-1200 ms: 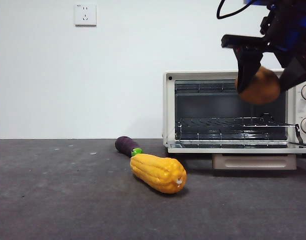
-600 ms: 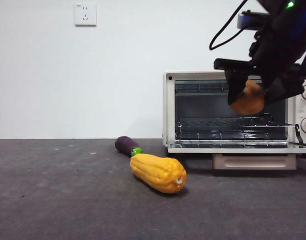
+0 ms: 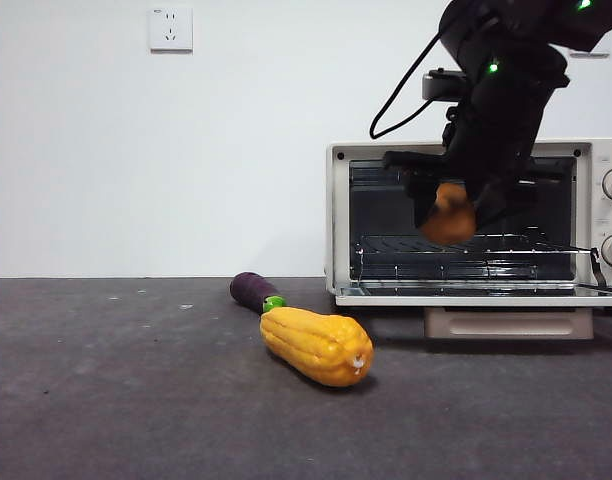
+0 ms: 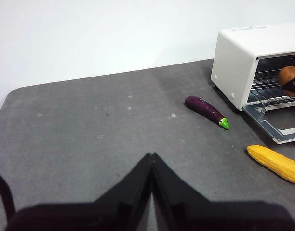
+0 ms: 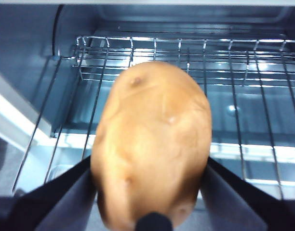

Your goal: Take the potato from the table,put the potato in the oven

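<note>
My right gripper (image 3: 452, 210) is shut on the orange-brown potato (image 3: 450, 218) and holds it in the open mouth of the cream-white oven (image 3: 336, 215), a little above the wire rack (image 3: 486, 244). In the right wrist view the potato (image 5: 152, 144) fills the middle between the two jaws, with the rack (image 5: 244, 67) just beyond it. The left wrist view shows the potato (image 4: 288, 77) inside the oven (image 4: 244, 57) opening. My left gripper (image 4: 151, 161) hangs shut over the table (image 4: 89, 144), far from the oven.
A yellow corn cob (image 3: 317, 345) lies on the table (image 3: 136, 400) in front of the oven's left side, with a dark purple eggplant (image 3: 255, 291) just behind it. The oven door (image 3: 486, 296) lies folded down flat. A wall socket (image 3: 171, 29) sits high on the wall.
My right arm has carried the potato leftward and lower, from high at the oven's right side into the oven opening just above the rack. Corn and eggplant have not moved.
</note>
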Robot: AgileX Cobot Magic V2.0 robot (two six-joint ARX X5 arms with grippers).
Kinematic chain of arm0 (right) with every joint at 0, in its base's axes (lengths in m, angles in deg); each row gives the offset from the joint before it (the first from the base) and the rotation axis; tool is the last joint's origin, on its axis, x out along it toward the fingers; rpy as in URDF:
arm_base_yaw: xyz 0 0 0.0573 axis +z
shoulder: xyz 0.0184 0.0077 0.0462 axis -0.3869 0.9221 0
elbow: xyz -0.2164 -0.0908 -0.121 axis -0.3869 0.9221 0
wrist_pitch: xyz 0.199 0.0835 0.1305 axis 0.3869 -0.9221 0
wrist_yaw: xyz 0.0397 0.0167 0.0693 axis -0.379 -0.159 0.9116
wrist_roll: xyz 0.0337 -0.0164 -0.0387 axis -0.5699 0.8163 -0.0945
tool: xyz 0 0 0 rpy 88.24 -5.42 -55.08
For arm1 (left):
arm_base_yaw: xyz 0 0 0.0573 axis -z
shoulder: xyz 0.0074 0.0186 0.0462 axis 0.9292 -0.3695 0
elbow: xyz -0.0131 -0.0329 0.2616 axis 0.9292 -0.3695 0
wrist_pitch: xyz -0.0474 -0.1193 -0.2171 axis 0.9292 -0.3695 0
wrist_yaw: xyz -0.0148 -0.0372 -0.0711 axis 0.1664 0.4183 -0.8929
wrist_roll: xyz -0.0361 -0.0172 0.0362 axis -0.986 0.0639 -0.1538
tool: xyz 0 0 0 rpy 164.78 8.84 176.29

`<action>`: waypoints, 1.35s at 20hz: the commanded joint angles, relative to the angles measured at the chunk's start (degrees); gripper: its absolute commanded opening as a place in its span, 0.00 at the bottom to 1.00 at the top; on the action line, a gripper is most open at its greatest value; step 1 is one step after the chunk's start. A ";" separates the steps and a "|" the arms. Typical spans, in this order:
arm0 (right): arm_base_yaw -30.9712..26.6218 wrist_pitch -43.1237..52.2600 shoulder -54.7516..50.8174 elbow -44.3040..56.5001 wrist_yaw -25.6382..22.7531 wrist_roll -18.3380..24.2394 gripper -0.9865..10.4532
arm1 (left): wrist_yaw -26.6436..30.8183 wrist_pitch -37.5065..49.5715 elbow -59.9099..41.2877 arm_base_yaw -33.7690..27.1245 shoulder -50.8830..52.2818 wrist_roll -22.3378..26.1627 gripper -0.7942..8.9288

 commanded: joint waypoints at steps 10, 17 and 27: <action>-0.46 1.29 5.57 -3.50 -1.73 -1.18 0.23 | 0.22 0.28 -0.33 0.13 -0.57 -0.61 0.08; -0.39 1.60 5.51 -3.72 -1.75 -1.09 0.56 | 0.17 0.28 -0.33 0.13 -2.64 -0.61 0.08; 0.87 -12.61 -6.71 -3.82 -3.93 -1.14 0.56 | -0.24 0.28 -0.33 0.13 -4.74 -1.42 0.08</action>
